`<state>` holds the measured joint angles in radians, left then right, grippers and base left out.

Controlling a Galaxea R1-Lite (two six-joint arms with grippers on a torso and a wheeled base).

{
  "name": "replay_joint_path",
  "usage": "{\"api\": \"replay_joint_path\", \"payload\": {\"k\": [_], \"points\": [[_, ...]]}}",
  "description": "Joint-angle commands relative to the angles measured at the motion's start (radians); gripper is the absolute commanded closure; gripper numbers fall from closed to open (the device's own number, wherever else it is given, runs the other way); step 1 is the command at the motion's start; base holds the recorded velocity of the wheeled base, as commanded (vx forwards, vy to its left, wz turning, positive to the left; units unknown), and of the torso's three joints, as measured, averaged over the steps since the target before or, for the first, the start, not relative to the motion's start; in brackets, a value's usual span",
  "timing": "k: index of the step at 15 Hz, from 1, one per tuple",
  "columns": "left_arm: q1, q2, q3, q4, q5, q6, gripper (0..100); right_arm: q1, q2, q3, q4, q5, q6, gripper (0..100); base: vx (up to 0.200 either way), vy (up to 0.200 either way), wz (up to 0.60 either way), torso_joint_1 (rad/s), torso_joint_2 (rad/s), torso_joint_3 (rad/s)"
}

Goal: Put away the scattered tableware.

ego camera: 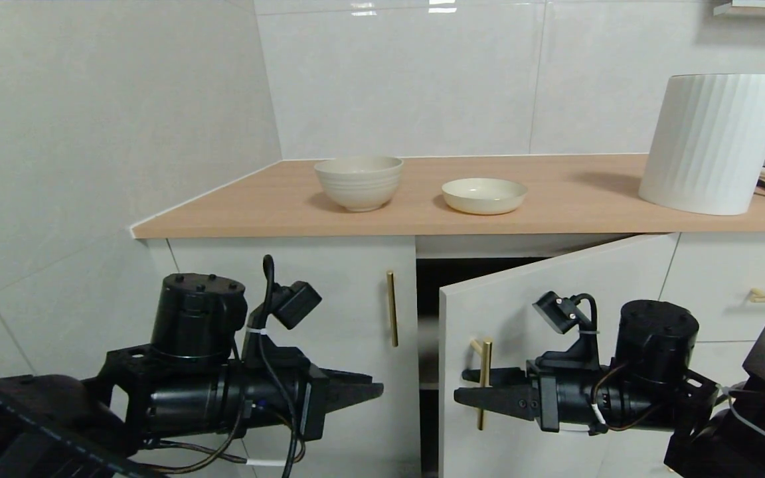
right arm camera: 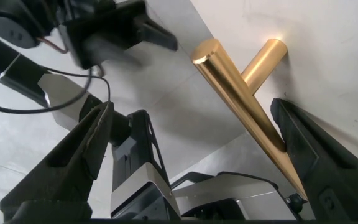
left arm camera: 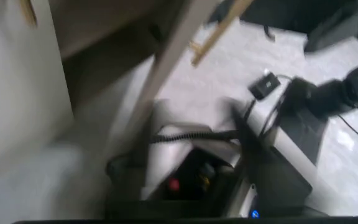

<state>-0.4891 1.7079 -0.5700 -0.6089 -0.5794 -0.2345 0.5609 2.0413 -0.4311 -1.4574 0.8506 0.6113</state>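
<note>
Straddling the gold door handle, the right pincer is spread; the left pincer is still closing. Deep bowl and shallow dish sit on the counter.

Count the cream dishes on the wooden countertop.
2: a deep ribbed cream bowl on the left; a shallow cream dish to its right. Others may hide behind the tall white container.
</note>
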Motion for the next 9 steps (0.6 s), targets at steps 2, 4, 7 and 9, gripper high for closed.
{"api": "replay_joint_path", "payload": {"k": [2,4,7,9], "points": [[-0.019,0.19,-0.033,-0.222,0.013,-0.131,100,-0.001,0.02,-0.002,-0.004,-0.001,0.001,0,0.0,0.0,0.0,0.0,0.0,0.0],[-0.022,0.268,-0.06,-0.338,0.012,-0.198,100,-0.001,0.022,0.002,-0.032,-0.002,0.002,0,0.0,0.0,0.0,0.0,0.0,0.0],[-0.04,0.441,-0.122,-0.545,0.015,-0.2,100,-0.001,0.019,0.008,-0.04,-0.002,0.001,0,0.0,0.0,0.0,0.0,0.0,0.0],[-0.101,0.495,-0.134,-0.635,0.027,-0.2,100,-0.001,0.022,0.011,-0.04,-0.002,0.001,0,0.0,0.0,0.0,0.0,0.0,0.0]]}}
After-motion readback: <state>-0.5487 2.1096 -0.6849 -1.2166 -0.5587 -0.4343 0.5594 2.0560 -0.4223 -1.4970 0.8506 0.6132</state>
